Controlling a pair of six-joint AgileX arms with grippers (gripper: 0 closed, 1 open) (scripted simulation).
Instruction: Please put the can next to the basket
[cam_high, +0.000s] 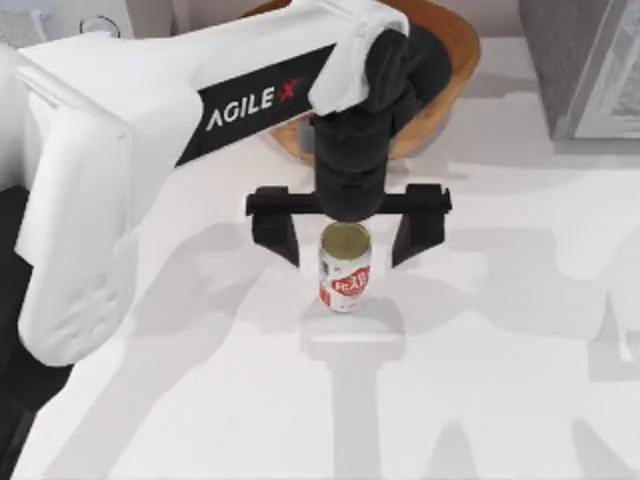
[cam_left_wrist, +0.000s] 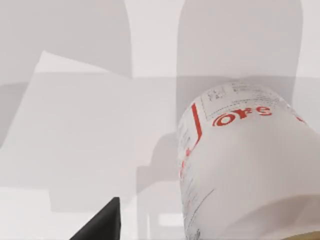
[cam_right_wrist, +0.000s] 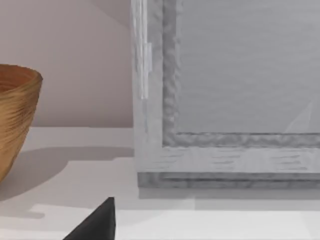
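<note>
White table (cam_high: 500, 380): left arm hides most of basket (cam_high: 455, 60); can (cam_high: 345, 268) upright.

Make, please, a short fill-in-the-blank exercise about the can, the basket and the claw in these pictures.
1. The can stands ____ on the table.
2. The left claw hangs over the can with its fingers ____, one on each side, not touching it.
3. The can's label is white and ____.
4. In the top view, the basket lies partly hidden under the left ____.

Missing words: upright; open; red; arm
</note>
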